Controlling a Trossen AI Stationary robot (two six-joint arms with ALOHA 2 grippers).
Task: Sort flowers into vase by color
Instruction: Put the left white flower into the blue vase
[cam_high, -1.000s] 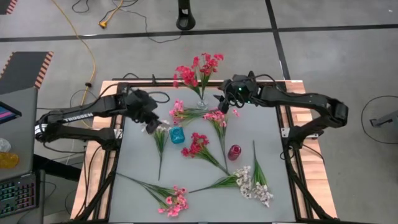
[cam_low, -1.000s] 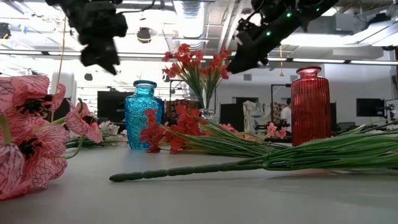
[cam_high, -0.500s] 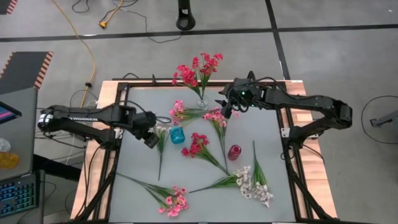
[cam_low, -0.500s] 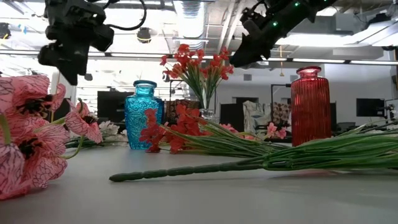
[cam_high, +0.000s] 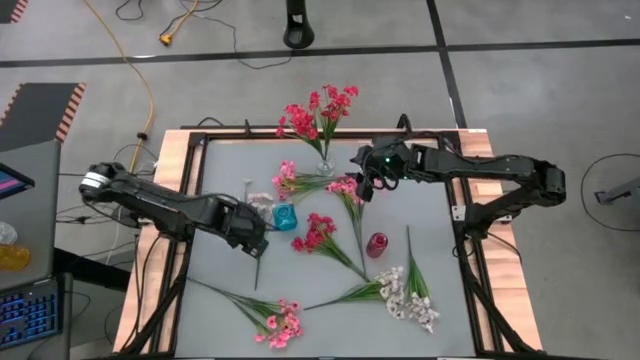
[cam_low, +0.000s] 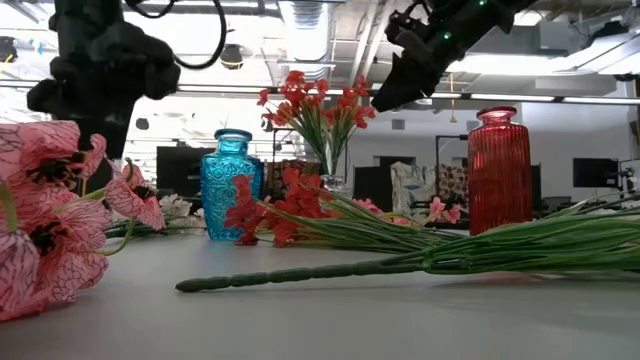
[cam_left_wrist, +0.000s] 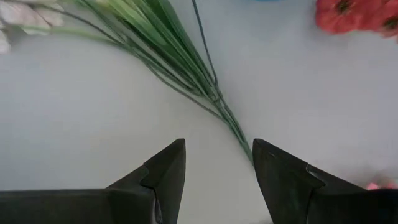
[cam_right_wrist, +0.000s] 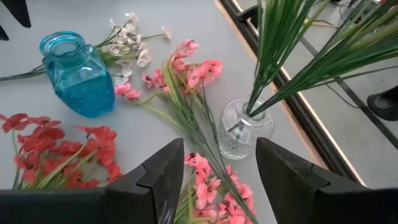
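Note:
My left gripper (cam_high: 254, 243) (cam_left_wrist: 217, 171) is open and hovers low over the thin green stem (cam_left_wrist: 214, 96) of a white-blossomed sprig (cam_high: 259, 210) that lies flat on the table left of the blue vase (cam_high: 286, 217). The stem runs up between the two fingers without clear touch. My right gripper (cam_high: 363, 187) (cam_right_wrist: 219, 180) is open above a pink sprig (cam_right_wrist: 186, 71) lying beside the clear vase (cam_right_wrist: 242, 130), which holds red flowers (cam_high: 318, 112). A red vase (cam_high: 377, 245) stands mid-table. Red (cam_high: 318, 232), white (cam_high: 405, 295) and pink (cam_high: 280, 322) sprigs lie flat.
Another pink sprig (cam_high: 290, 180) lies between the clear vase and the blue vase. Stems cross the table's middle and near part. The wooden table frame (cam_high: 165, 250) borders the grey mat, and open mat shows along the left side and the far right corner.
My left gripper has swung toward the table's near edge, coming down over the white sprig's stem. My right gripper has moved a little toward the near edge, over the pink sprig. No flower has moved.

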